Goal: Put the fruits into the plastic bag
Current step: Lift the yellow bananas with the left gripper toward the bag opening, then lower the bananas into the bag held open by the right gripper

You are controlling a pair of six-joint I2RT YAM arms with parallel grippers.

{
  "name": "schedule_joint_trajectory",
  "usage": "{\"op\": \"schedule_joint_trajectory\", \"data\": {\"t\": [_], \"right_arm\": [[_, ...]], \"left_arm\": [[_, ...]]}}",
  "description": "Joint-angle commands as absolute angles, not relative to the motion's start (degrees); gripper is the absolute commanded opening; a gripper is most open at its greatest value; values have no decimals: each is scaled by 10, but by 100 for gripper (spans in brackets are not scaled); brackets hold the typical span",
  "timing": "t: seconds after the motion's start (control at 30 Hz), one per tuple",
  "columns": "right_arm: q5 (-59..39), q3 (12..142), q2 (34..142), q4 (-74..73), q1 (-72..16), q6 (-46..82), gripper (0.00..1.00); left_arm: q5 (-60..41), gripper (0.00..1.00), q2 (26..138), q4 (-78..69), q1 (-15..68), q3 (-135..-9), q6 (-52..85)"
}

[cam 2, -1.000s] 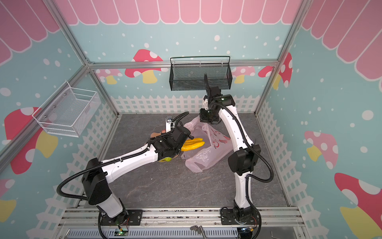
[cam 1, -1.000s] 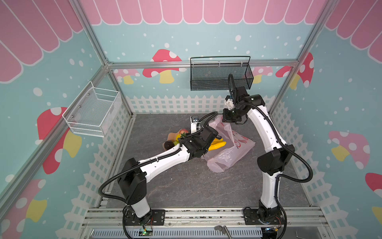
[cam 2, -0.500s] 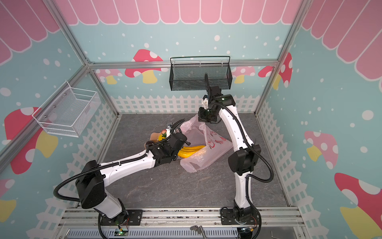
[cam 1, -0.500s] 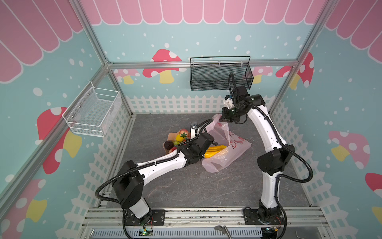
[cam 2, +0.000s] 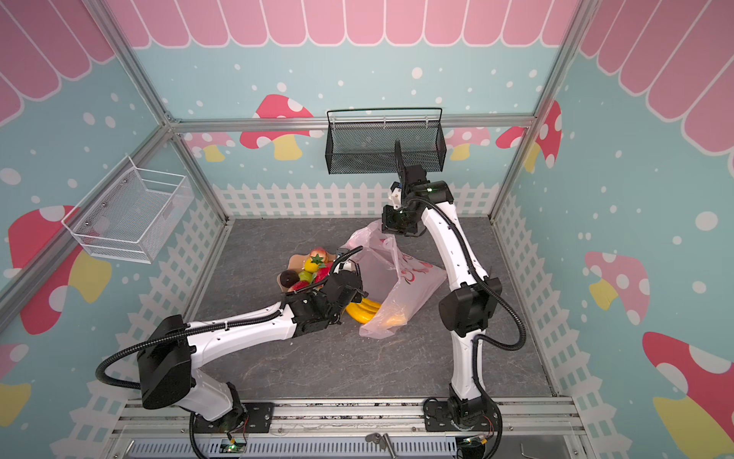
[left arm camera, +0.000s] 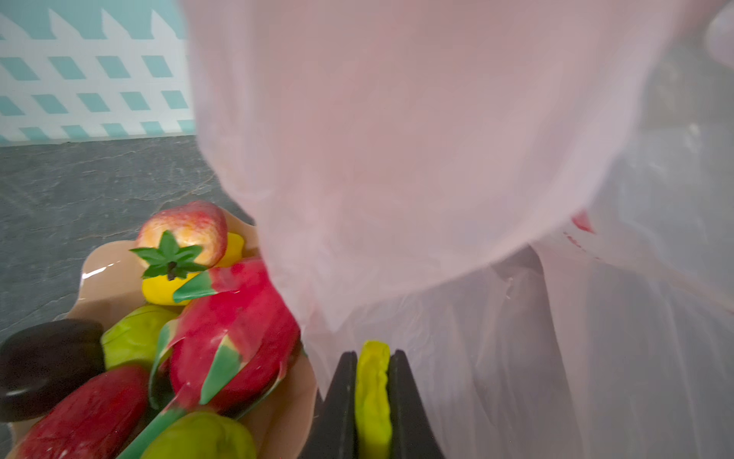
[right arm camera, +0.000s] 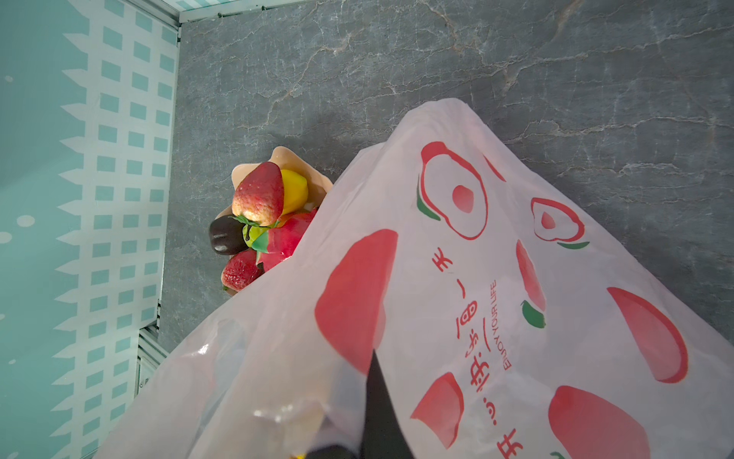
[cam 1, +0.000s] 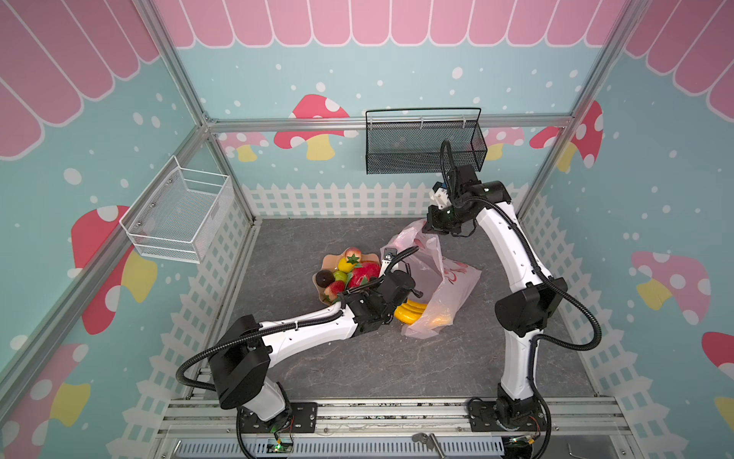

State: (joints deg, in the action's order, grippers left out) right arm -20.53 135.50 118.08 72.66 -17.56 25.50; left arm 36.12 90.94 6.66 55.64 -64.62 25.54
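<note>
The pale pink plastic bag (cam 1: 451,278) (cam 2: 409,280) lies on the grey floor. My right gripper (cam 1: 431,229) (right arm camera: 372,363) is shut on the bag's top edge and holds it up. My left gripper (left arm camera: 372,353) (cam 1: 399,304) is shut on the stem of the yellow banana bunch (cam 1: 411,312) (cam 2: 363,310), which hangs at the bag's near, left side. An orange shape (cam 1: 437,318) shows through the bag's lower end. The other fruits lie on a tan dish (left arm camera: 115,274): a red dragon fruit (left arm camera: 234,318), a peach (left arm camera: 186,230), green ones and a dark brown one (left arm camera: 43,357).
A black mesh basket (cam 1: 423,143) hangs on the back wall and a white wire basket (cam 1: 178,216) on the left wall. A white picket fence (cam 1: 317,198) rims the floor. The dish (cam 1: 329,260) sits directly left of the bag.
My left arm has drawn back toward the front with the banana bunch in its grip, uncovering the dish of fruits. The right gripper has kept hold of the bag.
</note>
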Motion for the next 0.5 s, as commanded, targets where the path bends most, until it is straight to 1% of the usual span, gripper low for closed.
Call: {"op": "schedule_joint_trajectory", "data": {"t": [0.0, 0.17, 0.33, 0.47], "right_arm": [[-210, 1367, 1177, 727, -174, 249, 0], [-213, 1365, 1172, 726, -174, 251, 0], [-215, 1357, 1162, 722, -174, 255, 0], [-223, 1336, 1148, 712, -177, 262, 0]], "left_arm": [[315, 0, 924, 28, 558, -647, 236], [291, 0, 950, 36, 558, -672, 230], [307, 0, 987, 82, 553, -731, 239], [340, 0, 1025, 123, 549, -790, 258]]}}
